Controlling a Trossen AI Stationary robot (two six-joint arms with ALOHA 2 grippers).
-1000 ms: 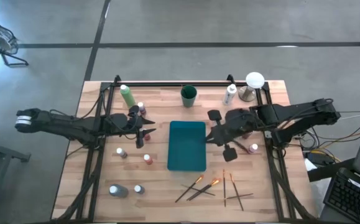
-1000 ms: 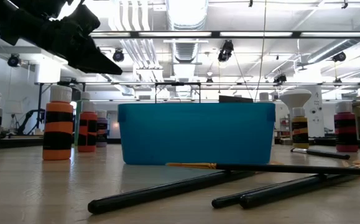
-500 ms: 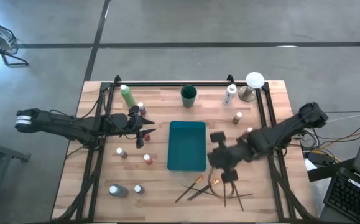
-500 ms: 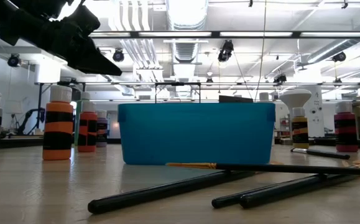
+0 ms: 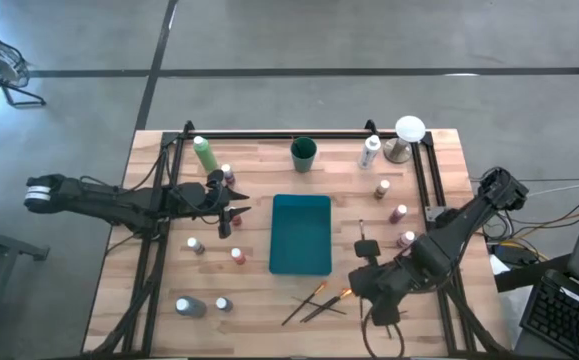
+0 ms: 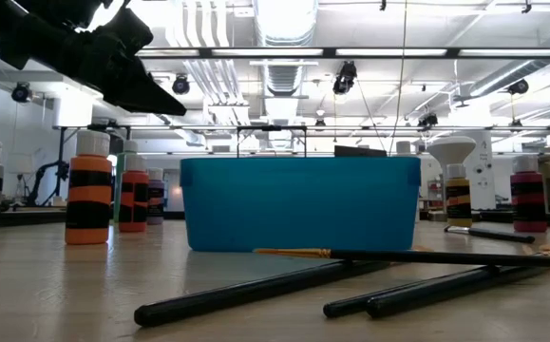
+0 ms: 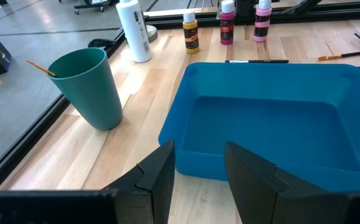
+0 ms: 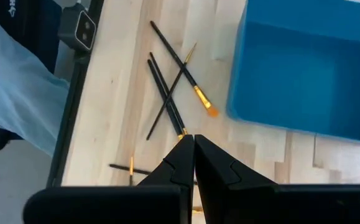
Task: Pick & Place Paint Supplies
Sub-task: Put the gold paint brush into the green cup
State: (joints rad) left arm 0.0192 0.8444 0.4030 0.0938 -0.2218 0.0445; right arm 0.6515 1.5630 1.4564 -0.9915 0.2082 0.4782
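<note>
Brushes (image 5: 319, 298), right hand (image 5: 369, 287) shut, now moved above them

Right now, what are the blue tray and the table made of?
The blue tray looks like plastic: smooth, evenly coloured, with rounded moulded corners and a soft sheen. The table looks like wood: pale planks with visible grain and seams, probably lightly sealed.

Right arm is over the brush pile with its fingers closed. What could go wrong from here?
1. The right gripper is shut above the crossed brushes; descending like that, it would likely push them rather than pick one.
2. The brushes overlap, so lifting one may drag another.
3. They lie close beside the teal tray, which the fingers could knock.
</note>
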